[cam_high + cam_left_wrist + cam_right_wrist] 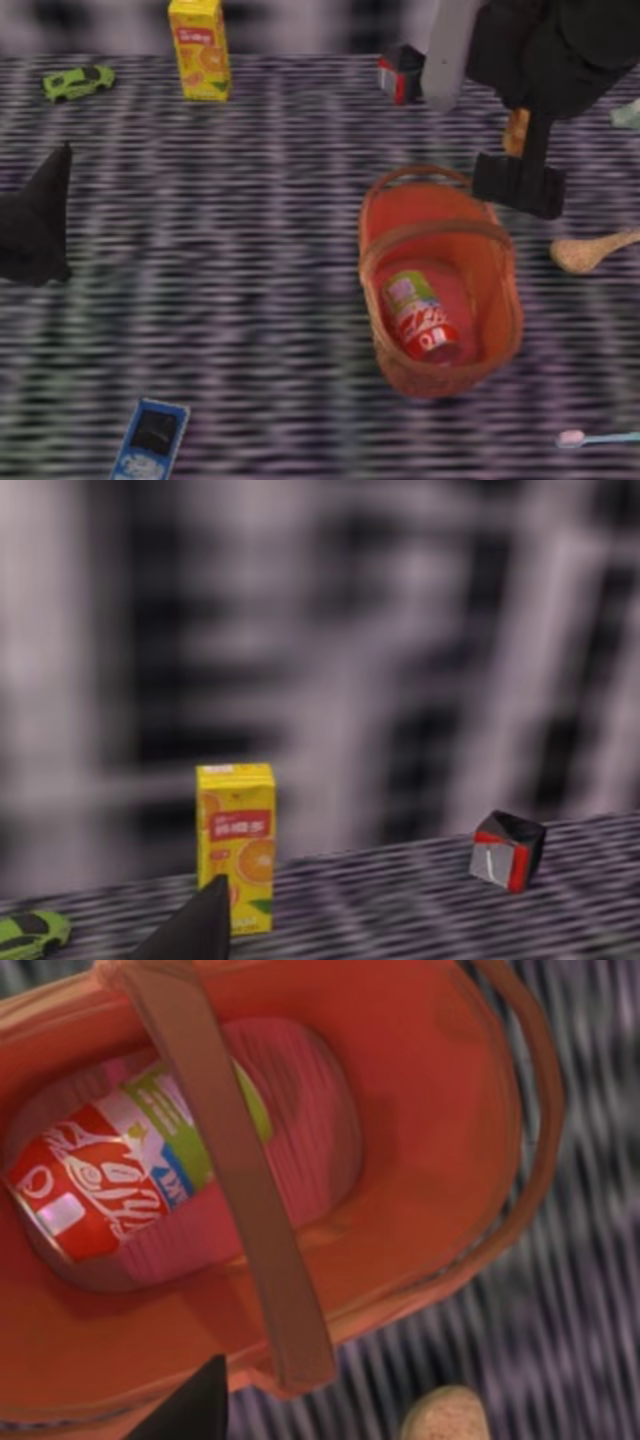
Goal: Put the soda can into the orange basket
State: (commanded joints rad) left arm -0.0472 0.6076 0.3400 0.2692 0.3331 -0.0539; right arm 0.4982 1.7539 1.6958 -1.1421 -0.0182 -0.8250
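The soda can (422, 316) lies on its side on the floor of the orange basket (500, 300), red end toward the table's front, free of any gripper. In the right wrist view the can (110, 1185) shows under the basket's arched handle (240, 1190). My right gripper (518, 185) hovers open just behind the basket's back right rim, holding nothing; one dark finger (200, 1410) shows at the picture's edge. My left gripper (45, 215) is parked open at the table's left edge, far from the basket.
At the back stand a yellow juice carton (200, 48), a green toy car (77, 82) and a red-black cube (400, 73). A wooden spoon (590, 250) lies right of the basket. Along the front edge lie a blue device (150, 440) and a toothbrush (600, 438).
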